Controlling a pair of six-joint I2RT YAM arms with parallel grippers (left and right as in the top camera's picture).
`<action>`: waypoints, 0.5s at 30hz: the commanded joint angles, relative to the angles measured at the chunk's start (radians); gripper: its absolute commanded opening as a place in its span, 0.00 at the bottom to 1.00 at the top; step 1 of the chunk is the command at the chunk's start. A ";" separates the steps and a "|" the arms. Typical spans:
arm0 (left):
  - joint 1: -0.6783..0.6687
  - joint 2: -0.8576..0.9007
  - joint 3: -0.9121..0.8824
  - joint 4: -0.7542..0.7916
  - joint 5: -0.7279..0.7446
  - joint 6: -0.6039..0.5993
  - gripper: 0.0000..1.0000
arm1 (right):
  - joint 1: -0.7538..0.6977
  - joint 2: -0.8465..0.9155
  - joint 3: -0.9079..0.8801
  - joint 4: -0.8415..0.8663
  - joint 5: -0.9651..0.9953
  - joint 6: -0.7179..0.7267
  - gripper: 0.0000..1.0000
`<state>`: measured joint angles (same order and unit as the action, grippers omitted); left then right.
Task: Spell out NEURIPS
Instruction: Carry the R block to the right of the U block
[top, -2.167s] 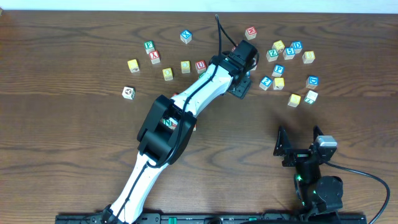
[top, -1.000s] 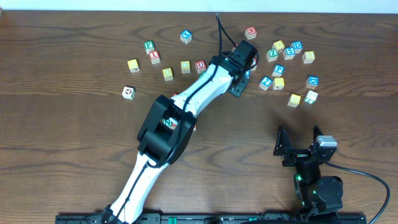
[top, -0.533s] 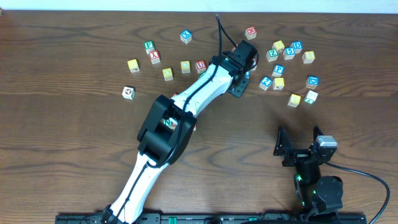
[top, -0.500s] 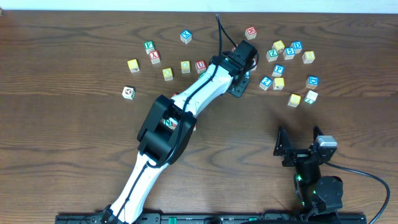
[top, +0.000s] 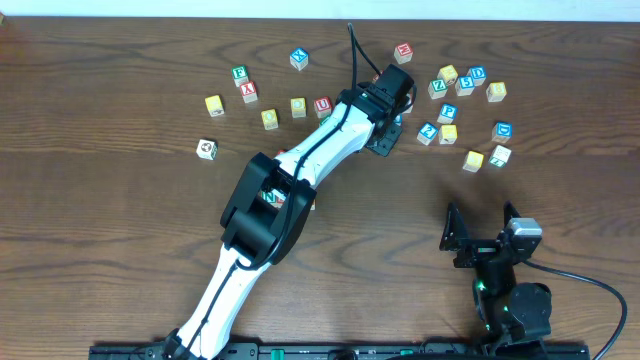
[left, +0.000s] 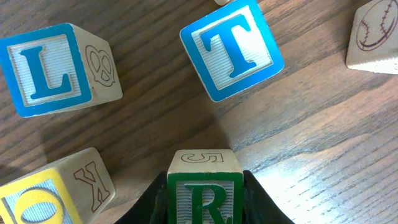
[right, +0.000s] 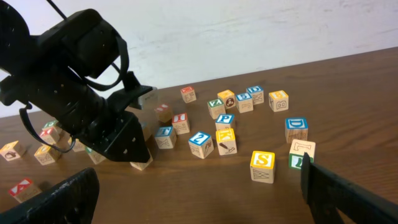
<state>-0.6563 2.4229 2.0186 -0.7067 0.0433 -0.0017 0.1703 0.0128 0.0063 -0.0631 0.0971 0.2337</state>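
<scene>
Change: the left end effector (left: 204, 205) has just gone from part-open to narrow. Its black fingers now press either side of the green-lettered R wooden cube (left: 204, 186). The arm's place over the brown wooden surface (top: 120, 250) looks as it did a moment ago.
Meaning: you have the fourth letter gripped, by my judgement, so the lift and carry to the word row come next. You cannot tell whether the cube is off the surface yet.
Location: the R cube is at the far middle of the surface, hidden under the left wrist in the overhead view. In the wrist view the blue T wooden cube (left: 231, 50) lies just beyond it, the blue L wooden cube (left: 46, 71) beyond and to the left, and a yellow-faced wooden cube (left: 53, 193) beside it. All three are apart from it.
Heading: the R face is up toward the wrist camera, with the letter's top pointing toward the T cube. A face marked 5 is on the far side.
Long axis: none, being a cube. Only the letter's heading matters when you place it.
Right end effector (right: 199, 198): wide, holding nothing, well apart from the cubes.
</scene>
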 joint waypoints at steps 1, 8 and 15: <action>0.004 0.007 0.020 -0.006 0.002 0.001 0.20 | -0.003 -0.002 -0.001 -0.004 -0.002 0.008 0.99; 0.005 -0.084 0.032 -0.037 -0.007 0.002 0.20 | -0.003 -0.002 -0.001 -0.004 -0.002 0.008 0.99; 0.005 -0.314 0.032 -0.162 -0.063 -0.005 0.20 | -0.003 -0.002 -0.001 -0.004 -0.002 0.008 0.99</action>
<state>-0.6559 2.2791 2.0209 -0.8112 0.0185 -0.0025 0.1703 0.0128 0.0063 -0.0631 0.0971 0.2337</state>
